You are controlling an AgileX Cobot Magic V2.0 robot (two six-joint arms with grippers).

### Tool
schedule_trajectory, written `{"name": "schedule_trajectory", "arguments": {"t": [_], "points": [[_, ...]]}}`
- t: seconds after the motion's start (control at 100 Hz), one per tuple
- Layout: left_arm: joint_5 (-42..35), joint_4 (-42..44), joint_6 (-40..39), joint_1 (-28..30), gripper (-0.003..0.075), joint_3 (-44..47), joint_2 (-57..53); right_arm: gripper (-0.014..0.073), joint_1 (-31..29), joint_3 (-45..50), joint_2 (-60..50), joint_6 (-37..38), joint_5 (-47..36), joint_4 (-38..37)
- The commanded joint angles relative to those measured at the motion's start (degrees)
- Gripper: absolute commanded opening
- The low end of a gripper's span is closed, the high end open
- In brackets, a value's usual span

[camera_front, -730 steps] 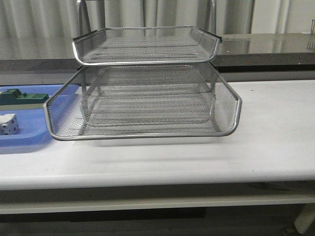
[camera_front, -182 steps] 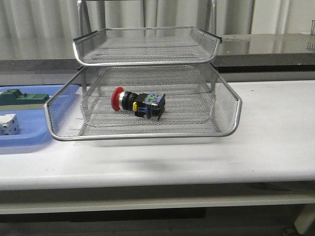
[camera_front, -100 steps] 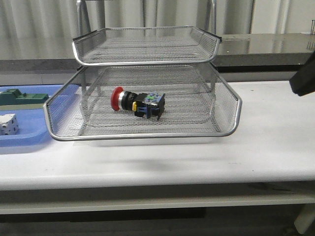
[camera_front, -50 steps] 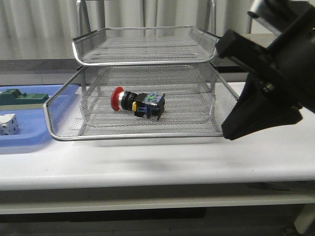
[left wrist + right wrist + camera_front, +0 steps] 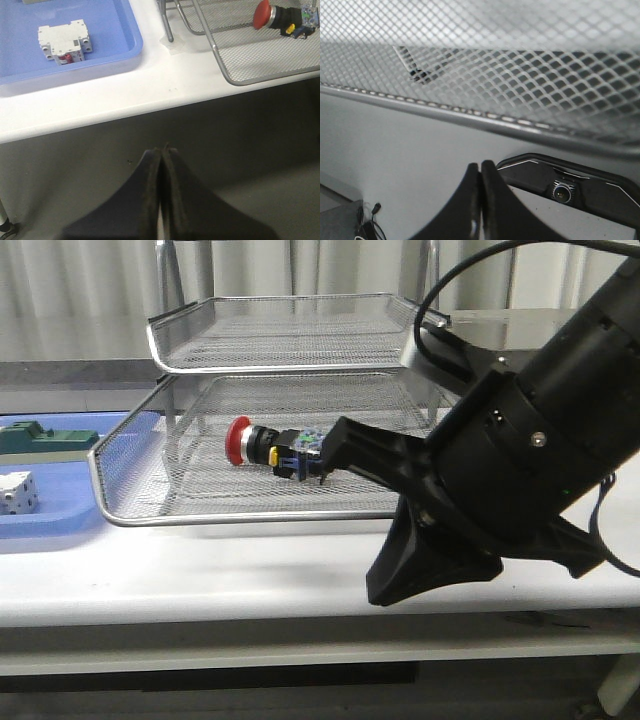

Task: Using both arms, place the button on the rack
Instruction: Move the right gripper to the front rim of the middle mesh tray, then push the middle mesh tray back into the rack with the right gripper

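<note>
Button already in the rack's pulled-out tray; my right arm is nearer.

The button [image 5: 278, 449] lies on its side in the rack [image 5: 130, 502], long axis across the tray, red cap left. My right gripper [image 5: 480, 196] is pressed closed and empty at the tray's front rim. My left gripper [image 5: 162, 186] is closed and empty beyond the table edge, by the blue tray [image 5: 131, 49] holding a white breaker [image 5: 64, 41].

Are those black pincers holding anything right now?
No. Both the left pincer and right pincer are shut on nothing; the red-capped push button lies free in the silver wire-mesh rack.
</note>
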Motion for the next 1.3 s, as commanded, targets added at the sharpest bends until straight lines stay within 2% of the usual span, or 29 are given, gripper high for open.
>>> {"name": "schedule_trajectory", "arguments": {"t": [0.0, 0.32, 0.67, 0.94, 1.29], "points": [[-3.58, -1.19, -0.67, 0.09, -0.0021, -1.34, 0.25, -0.0060, 0.79, -1.71, -1.62, -0.13, -3.65, 1.74], [-3.58, -1.19, -0.67, 0.09, -0.0021, -1.34, 0.25, -0.0060, 0.87, -1.71, -1.62, -0.13, -8.68, 1.83], [-3.58, -1.19, -0.67, 0.09, -0.0021, -1.34, 0.25, -0.0060, 0.87, -1.86, 1.07, -0.13, -10.55, 1.94], [-3.58, -1.19, -0.67, 0.09, -0.0021, -1.34, 0.25, -0.0060, 0.87, -6.29, 1.88, -0.85, -11.79, 1.94], [-3.58, -1.19, -0.67, 0.09, -0.0021, -1.34, 0.25, -0.0060, 0.87, -13.29, 8.59, -1.48, -11.72, 1.07]]}}
